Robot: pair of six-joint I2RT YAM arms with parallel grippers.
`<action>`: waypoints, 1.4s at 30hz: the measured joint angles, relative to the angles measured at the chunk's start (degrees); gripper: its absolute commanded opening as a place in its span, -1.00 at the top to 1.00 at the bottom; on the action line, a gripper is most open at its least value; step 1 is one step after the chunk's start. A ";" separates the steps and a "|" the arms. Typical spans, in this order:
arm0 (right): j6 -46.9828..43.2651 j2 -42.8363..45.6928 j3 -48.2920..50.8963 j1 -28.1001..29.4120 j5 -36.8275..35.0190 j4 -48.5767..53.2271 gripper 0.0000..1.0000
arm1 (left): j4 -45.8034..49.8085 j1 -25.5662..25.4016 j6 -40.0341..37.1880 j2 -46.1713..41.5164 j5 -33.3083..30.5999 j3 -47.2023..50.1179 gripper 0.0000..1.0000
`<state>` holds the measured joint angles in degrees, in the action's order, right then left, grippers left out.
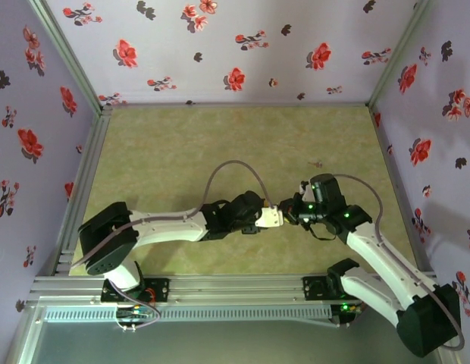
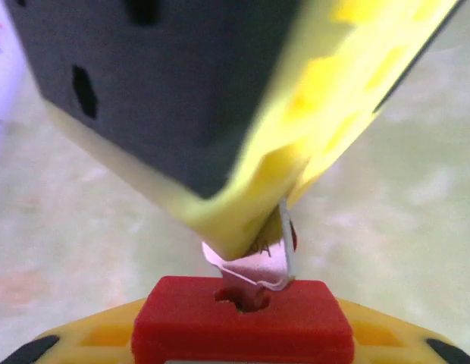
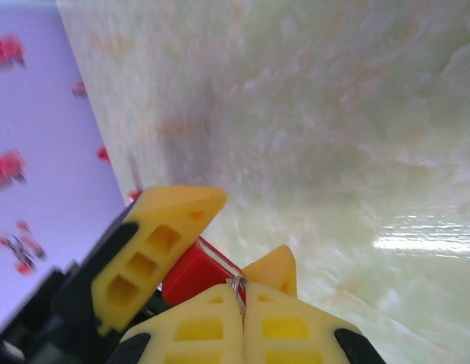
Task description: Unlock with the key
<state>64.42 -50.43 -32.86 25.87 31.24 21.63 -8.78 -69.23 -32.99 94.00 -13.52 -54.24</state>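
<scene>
A small red padlock [image 2: 296, 327] sits between the yellow fingers of my left gripper [image 2: 242, 337], keyhole [image 2: 242, 298] facing up in the left wrist view. My right gripper [image 3: 242, 294] is shut on the key [image 3: 236, 290], which shows as a thin grey metal piece pinched at its fingertips. From above, one right finger [image 2: 242, 205] comes down to the keyhole with a pale pink tag [image 2: 258, 267] and a thin metal strip [image 2: 286, 243]. The key's tip is hidden at the hole. In the top view both grippers [image 1: 274, 218] [image 1: 292, 211] meet mid-table. The padlock [image 3: 191, 271] also shows behind the right fingertips.
The floor is a pale green marbled mat [image 1: 182, 152], walled by floral panels [image 1: 220, 45] at the back and sides. A tiny dark object [image 1: 316, 162] lies on the mat behind the right gripper. A metal rail [image 1: 220, 288] runs along the near edge.
</scene>
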 measured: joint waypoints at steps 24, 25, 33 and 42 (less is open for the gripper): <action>2.62 7.76 -15.69 -18.78 7.21 13.92 -0.70 | -23.19 6.75 14.97 -2.14 1.51 4.90 1.00; 0.04 8.24 -17.00 -19.21 7.19 15.28 -0.73 | -22.67 7.93 17.97 -3.13 2.99 4.90 1.00; -12.11 14.34 -14.40 -19.12 6.73 15.39 -0.74 | -19.12 10.88 38.86 -6.05 11.69 2.49 1.00; -16.74 21.97 -3.15 -7.41 2.12 4.98 -0.64 | -18.01 11.72 55.30 -6.73 14.91 -3.48 1.00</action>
<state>47.68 -28.47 -36.01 18.46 33.36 26.61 -26.79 -57.52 22.31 87.26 1.39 -57.71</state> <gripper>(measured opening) 0.829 0.413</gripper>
